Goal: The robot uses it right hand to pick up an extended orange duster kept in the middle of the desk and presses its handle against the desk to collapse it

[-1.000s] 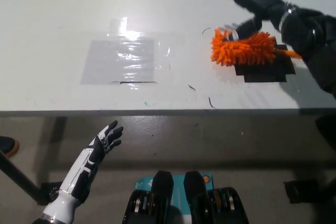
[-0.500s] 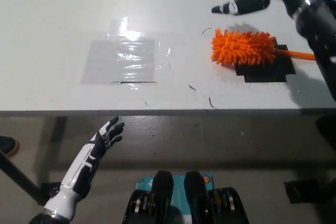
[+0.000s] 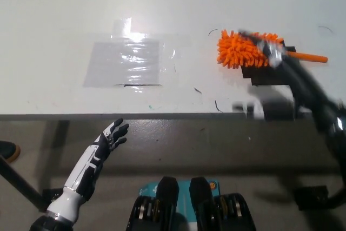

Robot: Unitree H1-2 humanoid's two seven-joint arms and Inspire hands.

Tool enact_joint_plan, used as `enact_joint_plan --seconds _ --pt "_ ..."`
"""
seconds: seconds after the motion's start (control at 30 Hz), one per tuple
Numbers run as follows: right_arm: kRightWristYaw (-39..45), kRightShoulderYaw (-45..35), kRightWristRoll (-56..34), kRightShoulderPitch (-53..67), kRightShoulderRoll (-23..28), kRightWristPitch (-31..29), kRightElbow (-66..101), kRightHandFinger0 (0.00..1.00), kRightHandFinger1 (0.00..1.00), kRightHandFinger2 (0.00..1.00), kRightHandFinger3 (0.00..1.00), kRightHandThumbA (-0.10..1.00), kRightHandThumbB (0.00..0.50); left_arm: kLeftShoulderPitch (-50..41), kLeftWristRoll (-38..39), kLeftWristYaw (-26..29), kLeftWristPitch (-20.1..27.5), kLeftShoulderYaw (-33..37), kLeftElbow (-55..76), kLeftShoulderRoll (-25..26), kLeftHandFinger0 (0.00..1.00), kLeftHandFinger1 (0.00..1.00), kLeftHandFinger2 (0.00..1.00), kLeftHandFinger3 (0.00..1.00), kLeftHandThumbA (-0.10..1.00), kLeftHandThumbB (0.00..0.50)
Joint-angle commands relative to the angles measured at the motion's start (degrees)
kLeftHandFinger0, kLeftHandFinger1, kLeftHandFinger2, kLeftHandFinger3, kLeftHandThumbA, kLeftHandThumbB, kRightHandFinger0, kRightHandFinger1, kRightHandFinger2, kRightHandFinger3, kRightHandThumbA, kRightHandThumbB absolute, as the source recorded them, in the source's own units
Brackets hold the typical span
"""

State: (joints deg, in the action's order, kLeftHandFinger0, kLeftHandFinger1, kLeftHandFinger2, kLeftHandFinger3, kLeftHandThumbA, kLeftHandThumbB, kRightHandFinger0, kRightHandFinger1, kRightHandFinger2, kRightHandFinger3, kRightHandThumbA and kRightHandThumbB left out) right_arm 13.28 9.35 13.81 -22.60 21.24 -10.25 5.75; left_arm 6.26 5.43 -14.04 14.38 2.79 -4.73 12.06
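The white left hand [image 3: 111,139] rests at the lower left, below the near edge of the white desk [image 3: 65,14], its fingers spread and holding nothing. Further right on the desk top lies a clear, shiny patch of tape [image 3: 127,60], with a smaller strip of the same stuff at its upper edge. To the right of that sits the orange duster [image 3: 240,50], lying flat with its fluffy head toward the middle of the desk and its thin orange handle [image 3: 311,57] running out toward the right. The head rests partly on a black tape patch [image 3: 270,74]. The black right hand [image 3: 265,47] shows as a motion-blurred streak crossing the duster's head, with the arm trailing down to the lower right past the desk edge. The blur is too heavy to tell whether its fingers are spread or closed, or whether they touch the duster at all.
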Motion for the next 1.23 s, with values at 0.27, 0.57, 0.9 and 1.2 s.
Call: enact_joint_plan --seconds 0.27,0.57,0.9,1.2 --pt "-5.48 -5.62 -33.92 16.86 -7.80 -9.83 24.85 1.00 1.00 1.00 1.00 1.00 0.401 5.90 -1.51 -0.39 0.15 0.15 1.28 0.81 1.00 1.00 1.00 1.00 1.00 0.196" --pt "-1.67 -9.48 -25.78 14.73 -12.30 -4.59 -1.27 1.00 1.00 1.00 1.00 1.00 0.196 3.24 -1.76 -0.32 -0.13 0.59 2.72 0.18 1.00 1.00 1.00 1.00 1.00 0.213" --pt "-0.14 -8.29 -20.14 13.75 -11.41 -2.30 -9.57 1.00 1.00 1.00 1.00 1.00 0.252 1.34 -2.26 -0.38 -0.70 1.14 4.01 0.18 1.00 1.00 1.00 1.00 1.00 0.225" --pt "2.05 -6.45 -19.69 13.67 -9.68 -1.52 -11.84 1.00 1.00 1.00 1.00 1.00 0.272 1.03 -3.08 -0.36 0.18 1.83 3.12 0.28 1.00 1.00 1.00 1.00 1.00 0.245"
